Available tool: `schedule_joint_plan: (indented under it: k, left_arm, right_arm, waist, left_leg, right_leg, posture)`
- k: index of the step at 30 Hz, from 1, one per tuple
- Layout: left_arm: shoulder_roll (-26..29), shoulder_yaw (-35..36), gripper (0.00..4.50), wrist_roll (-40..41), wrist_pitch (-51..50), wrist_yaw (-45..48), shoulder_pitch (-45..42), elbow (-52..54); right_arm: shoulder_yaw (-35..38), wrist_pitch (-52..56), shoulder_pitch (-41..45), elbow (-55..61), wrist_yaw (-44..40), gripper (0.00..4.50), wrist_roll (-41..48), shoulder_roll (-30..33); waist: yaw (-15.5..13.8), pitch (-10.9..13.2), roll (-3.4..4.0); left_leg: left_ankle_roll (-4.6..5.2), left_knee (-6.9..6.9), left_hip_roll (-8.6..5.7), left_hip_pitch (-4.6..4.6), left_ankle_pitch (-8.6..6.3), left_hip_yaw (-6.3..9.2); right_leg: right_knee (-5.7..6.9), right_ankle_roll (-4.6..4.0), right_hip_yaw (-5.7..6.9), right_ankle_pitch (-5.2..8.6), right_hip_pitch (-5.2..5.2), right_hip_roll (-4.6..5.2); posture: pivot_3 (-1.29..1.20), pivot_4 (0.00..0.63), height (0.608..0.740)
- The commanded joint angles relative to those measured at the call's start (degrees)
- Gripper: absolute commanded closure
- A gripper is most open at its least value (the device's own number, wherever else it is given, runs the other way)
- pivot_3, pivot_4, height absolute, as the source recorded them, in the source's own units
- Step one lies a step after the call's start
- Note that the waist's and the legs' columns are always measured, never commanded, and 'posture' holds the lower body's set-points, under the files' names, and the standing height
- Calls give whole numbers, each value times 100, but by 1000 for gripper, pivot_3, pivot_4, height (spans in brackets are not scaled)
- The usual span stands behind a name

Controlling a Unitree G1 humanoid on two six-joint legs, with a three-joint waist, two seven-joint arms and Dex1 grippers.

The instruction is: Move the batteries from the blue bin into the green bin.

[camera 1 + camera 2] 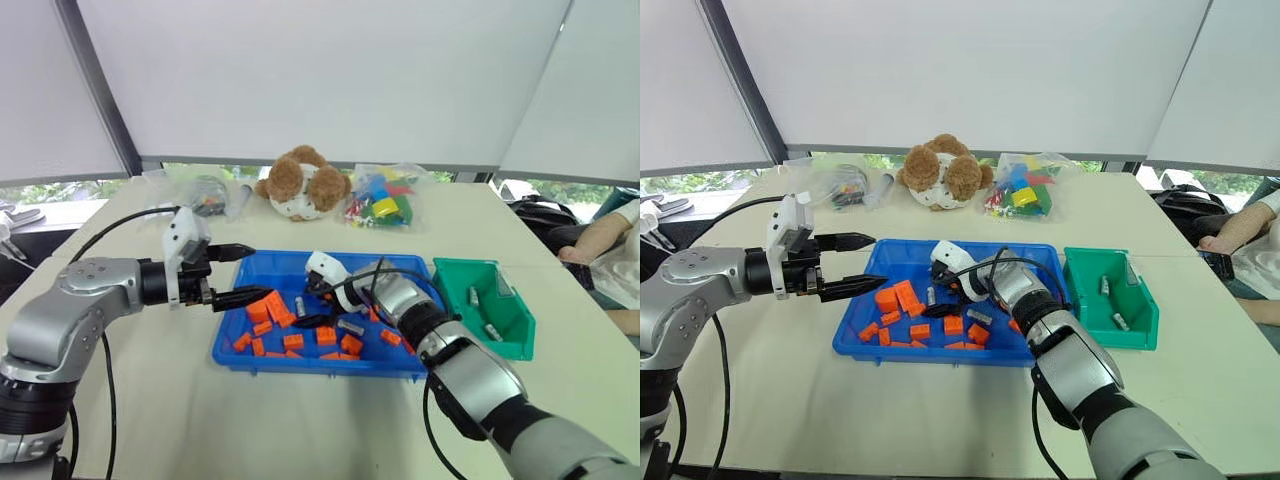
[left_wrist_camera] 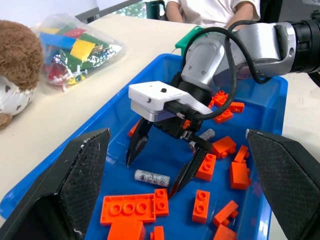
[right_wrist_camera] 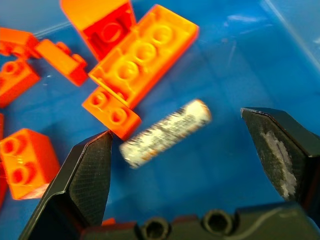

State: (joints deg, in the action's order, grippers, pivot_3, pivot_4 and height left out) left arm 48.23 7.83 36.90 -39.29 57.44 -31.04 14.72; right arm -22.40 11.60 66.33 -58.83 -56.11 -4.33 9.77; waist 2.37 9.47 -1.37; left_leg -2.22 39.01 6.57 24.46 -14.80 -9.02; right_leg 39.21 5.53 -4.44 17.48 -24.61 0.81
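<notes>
Right wrist view: your spread jaws straddle a battery.
Your right gripper [image 3: 182, 165] hangs wide apart over one battery [image 3: 165, 132] on the blue bin [image 3: 260, 65] floor, orange bricks [image 3: 142, 55] at its 11 o'clock. Your left gripper [image 1: 238, 275] stands apart at the bin's 9 o'clock edge. At 3 o'clock, the green bin [image 1: 455, 272] holds batteries [image 1: 473, 295].

One blue bin [image 1: 865, 340] and one green bin [image 1: 1145, 322] sit on the counter [image 1: 940, 410]. Two batteries [image 1: 472, 295] lie in the green bin. In the blue bin two more batteries [image 2: 151, 177] can be picked out, along with roughly a dozen orange bricks [image 1: 902, 296]; an exact brick count cannot be made. Behind stand one teddy bear [image 1: 300, 182] and one bag of coloured blocks [image 1: 383, 200]. Two grippers are in view, the left gripper [image 1: 236, 275] and the right gripper [image 2: 157, 175].
</notes>
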Motion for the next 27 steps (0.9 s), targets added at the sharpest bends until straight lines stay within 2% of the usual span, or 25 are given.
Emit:
schedule_joint_plan:
  k: [1, 9, 14, 20, 23, 26, 27]
  left_arm:
    - [96, 163, 0, 69, 40, 12, -34, 166]
    - [93, 115, 0, 35, 56, 8, -63, 144]
    - [102, 121, 0, 34, 55, 12, -42, 153]
    - [115, 125, 0, 23, 63, 15, -25, 153]
    - [102, 107, 0, 14, 67, 3, -31, 151]
    - [102, 102, 0, 14, 65, 4, -27, 160]
    - [104, 106, 0, 15, 67, 8, -17, 163]
  right_arm:
    - [26, -3, 24, -282, -43, 48, -216, -29]
    - [201, 142, 9, -359, -180, 48, -211, -127]
    - [371, 648, 32, -301, -112, 48, -176, -281]
    - [333, 780, -121, -148, 83, 48, -317, -377]
    - [380, 897, -167, -68, 141, 844, -312, -406]
    - [386, 1056, -214, 71, 224, 2169, -343, -426]
    - [387, 1132, -238, 133, 255, 2169, -345, -434]
  waist:
    - [23, 0, 0]
    - [33, 0, 0]
    - [52, 0, 0]
    - [76, -1, 0]
    - [99, -2, 0]
    - [119, -2, 0]
    - [127, -2, 0]
  left_leg:
    - [0, 0, 0, 0, 0, 0]
    - [-1, -2, 0, -3, 0, 1]
    - [-2, -2, 0, -6, 1, 1]
    - [-2, -2, 1, -6, 1, 1]
    - [-2, -2, 1, -6, 1, 2]
    - [-3, -3, 1, -6, 1, 3]
    - [-2, -3, 1, -6, 1, 3]
  right_leg:
    - [0, 0, 0, 0, 0, 0]
    - [0, 0, 0, 0, 2, 0]
    - [1, 0, 0, 0, 3, 0]
    - [1, 0, 0, 0, 4, 0]
    - [1, 0, 1, 0, 5, 0]
    - [1, 0, 1, 0, 5, 0]
    - [2, 1, 2, 0, 6, 0]
  posture:
    - [0, 150, 727]
    - [0, 150, 727]
    - [0, 150, 727]
    - [0, 150, 727]
    - [0, 150, 727]
    - [0, 150, 727]
    - [0, 150, 727]
